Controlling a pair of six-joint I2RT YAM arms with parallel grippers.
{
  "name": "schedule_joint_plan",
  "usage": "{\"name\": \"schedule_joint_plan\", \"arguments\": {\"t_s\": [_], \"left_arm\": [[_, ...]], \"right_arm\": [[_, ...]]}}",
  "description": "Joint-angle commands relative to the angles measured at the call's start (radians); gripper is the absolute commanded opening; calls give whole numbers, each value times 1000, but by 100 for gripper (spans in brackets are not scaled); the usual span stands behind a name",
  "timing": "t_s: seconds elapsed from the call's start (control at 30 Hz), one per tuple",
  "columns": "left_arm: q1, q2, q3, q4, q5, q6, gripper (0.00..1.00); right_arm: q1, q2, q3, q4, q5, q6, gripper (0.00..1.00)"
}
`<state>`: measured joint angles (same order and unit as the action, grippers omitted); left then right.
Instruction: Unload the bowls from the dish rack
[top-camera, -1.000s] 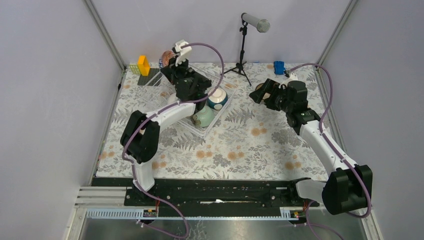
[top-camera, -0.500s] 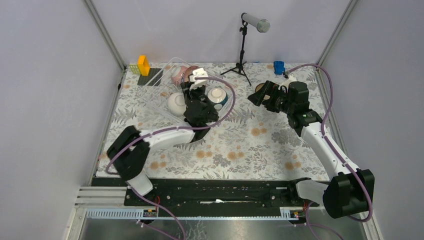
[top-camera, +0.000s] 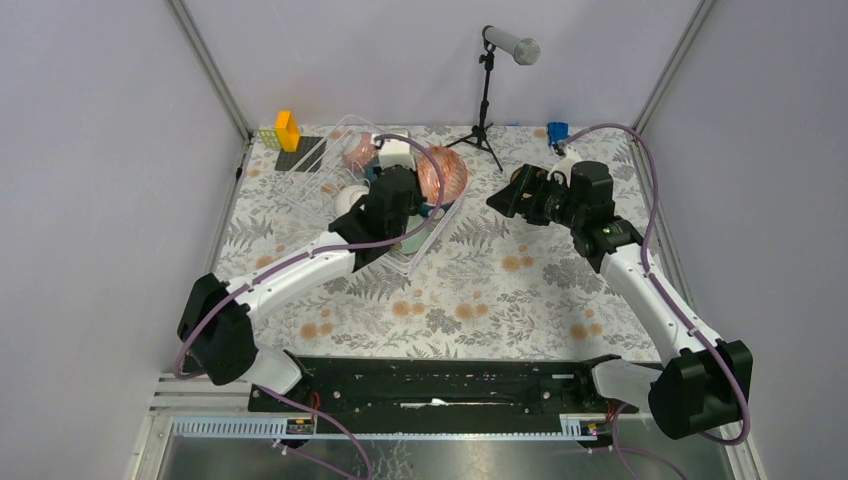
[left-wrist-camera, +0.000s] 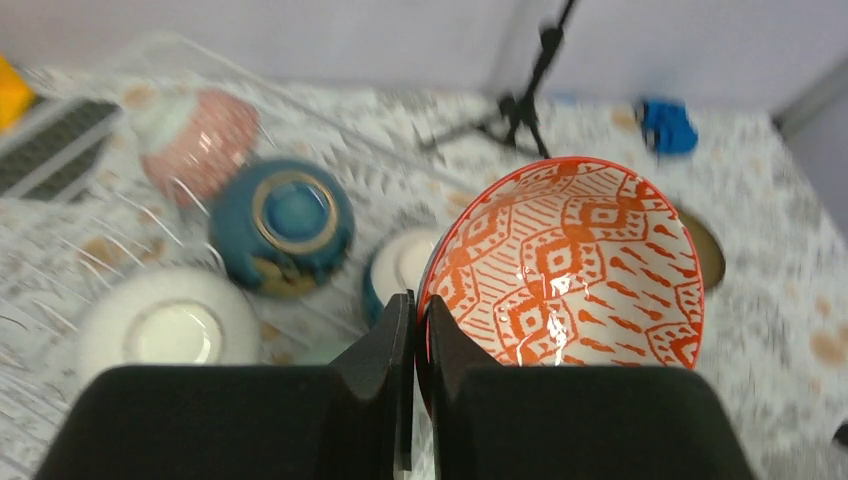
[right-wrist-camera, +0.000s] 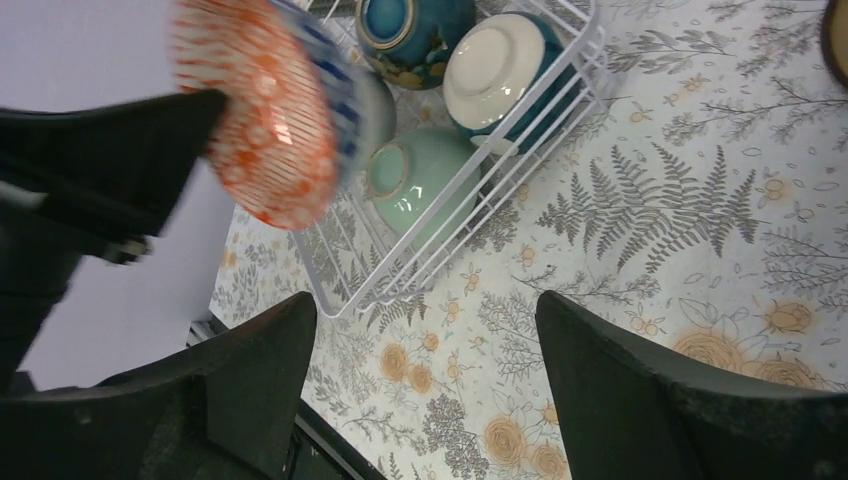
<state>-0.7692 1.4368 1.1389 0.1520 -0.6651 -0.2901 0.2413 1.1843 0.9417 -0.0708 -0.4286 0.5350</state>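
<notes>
Left pincer (left-wrist-camera: 415, 330) pinches the orange bowl (left-wrist-camera: 570, 265) by its rim, above the rack (top-camera: 318, 182) — other bowls (left-wrist-camera: 282, 222) lie inside. Right pincer (right-wrist-camera: 425, 300) — spread wide — hangs over the tabletop (top-camera: 520, 290) nearby.

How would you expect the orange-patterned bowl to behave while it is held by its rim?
The orange-patterned bowl looks glazed, with glare inside, so probably slippery. The left gripper pinches only its rim, so it may pivot. Seemingly ceramic, it would likely chip if dropped.

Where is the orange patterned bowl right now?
In the left wrist view, the orange patterned bowl is pinched by its rim in the left gripper, held above the dish rack, right of the dark teal bowl.
</notes>
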Motion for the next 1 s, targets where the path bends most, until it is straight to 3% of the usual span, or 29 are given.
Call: {"name": "schedule_joint_plan", "arguments": {"t_s": [0.0, 0.43, 0.47, 0.57, 0.8, 0.97], "left_arm": [[-3, 30, 107, -231, 194, -157, 0], [-22, 73, 145, -294, 373, -196, 0], [-25, 76, 149, -295, 375, -194, 0], [-33, 87, 162, -303, 376, -193, 0], [-39, 108, 182, -316, 365, -194, 0], [-40, 121, 188, -322, 354, -192, 0]], "right_arm": [[56, -9, 91, -22, 2, -43, 87], [177, 160, 244, -22, 2, -43, 87], [186, 170, 250, -199, 242, -80, 68], [206, 191, 265, -283, 364, -121, 56], [216, 188, 260, -311, 453, -139, 55], [216, 178, 274, -304, 412, -151, 66]]}}
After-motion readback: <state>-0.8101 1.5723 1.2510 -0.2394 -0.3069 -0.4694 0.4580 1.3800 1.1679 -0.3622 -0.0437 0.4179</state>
